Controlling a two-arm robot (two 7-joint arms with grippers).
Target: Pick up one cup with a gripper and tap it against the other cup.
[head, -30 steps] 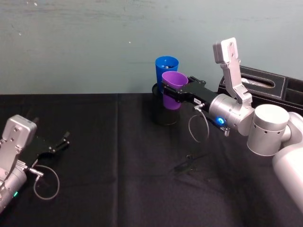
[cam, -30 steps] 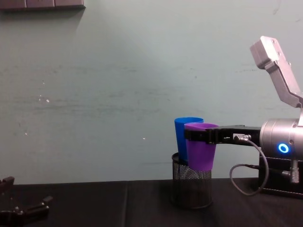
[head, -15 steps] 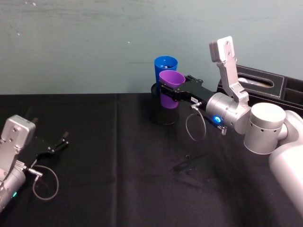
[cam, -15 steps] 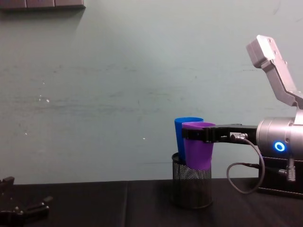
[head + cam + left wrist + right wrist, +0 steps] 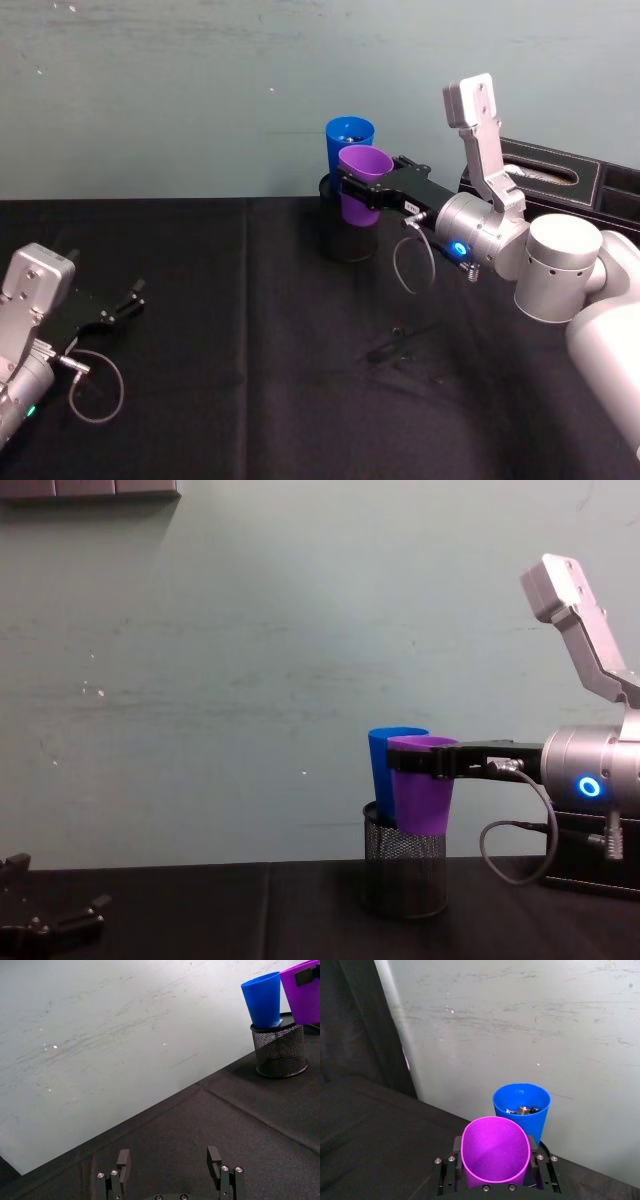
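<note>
Purple tumbler [image 5: 362,187], pinched by the right gripper [image 5: 354,189], hangs just beside the blue tumbler [image 5: 348,141] on a mesh pen holder [image 5: 345,241]. Left gripper [image 5: 124,301] idles low, fingers spread.

Head looks down, chest level side-on, wrists forward; all share blue cup [image 5: 345,138].

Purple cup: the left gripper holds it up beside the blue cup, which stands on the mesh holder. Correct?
Wrong arm. The right gripper holds the purple cup up beside the blue cup, which stands on the mesh holder; the head view shows it. The left gripper rests open, far to the left.
</note>
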